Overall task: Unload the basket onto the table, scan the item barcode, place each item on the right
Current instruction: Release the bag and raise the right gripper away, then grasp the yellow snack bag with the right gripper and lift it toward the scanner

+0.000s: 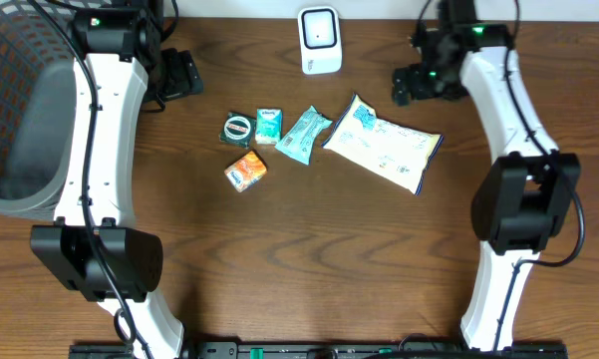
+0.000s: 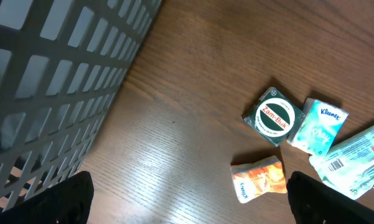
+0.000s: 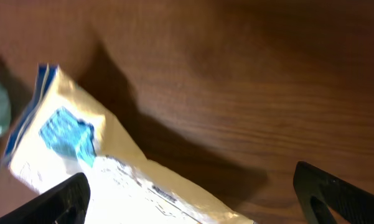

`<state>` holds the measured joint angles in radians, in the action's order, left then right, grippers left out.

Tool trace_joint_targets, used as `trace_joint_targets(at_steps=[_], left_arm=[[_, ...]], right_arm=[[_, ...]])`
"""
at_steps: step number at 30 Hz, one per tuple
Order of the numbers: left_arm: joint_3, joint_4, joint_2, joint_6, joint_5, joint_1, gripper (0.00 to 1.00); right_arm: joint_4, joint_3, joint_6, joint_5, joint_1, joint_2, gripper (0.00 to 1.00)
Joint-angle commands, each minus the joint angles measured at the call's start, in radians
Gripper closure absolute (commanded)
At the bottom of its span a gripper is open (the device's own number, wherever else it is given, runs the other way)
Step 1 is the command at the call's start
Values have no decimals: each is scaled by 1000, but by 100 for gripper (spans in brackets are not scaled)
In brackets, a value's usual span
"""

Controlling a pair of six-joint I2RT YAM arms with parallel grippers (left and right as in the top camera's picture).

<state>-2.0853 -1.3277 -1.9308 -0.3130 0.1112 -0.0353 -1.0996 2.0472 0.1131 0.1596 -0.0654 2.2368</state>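
- Hovering wide open and empty, the right gripper hangs above the large cream plastic pouch with blue print, which lies flat on the brown wooden table.
- Left gripper, also spread and empty, sits beside the grey mesh basket.
- Likely step: picking an item. Next, grasp it and face its barcode to the white scanner.

Overhead, the counter is evenly, brightly lit and sharp, with faint soft shadows. The left wrist view shows a pale glare on the wood near the basket; the right wrist view is dimmer, blurred, the white pouch casting a dark shadow.
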Motion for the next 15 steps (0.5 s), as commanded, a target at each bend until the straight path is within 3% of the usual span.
trace_joint_targets(at_steps=[1,13,15], left_arm=[[6,-3,-10,8,12,2,3],[6,-3,-10,8,12,2,2],[6,-3,-10,8,12,2,2]], right_arm=[[-26,-42,213,349,39,86,1],[-236,-46,322,458,25,299,1],[-271,-46,323,457,18,308,5]])
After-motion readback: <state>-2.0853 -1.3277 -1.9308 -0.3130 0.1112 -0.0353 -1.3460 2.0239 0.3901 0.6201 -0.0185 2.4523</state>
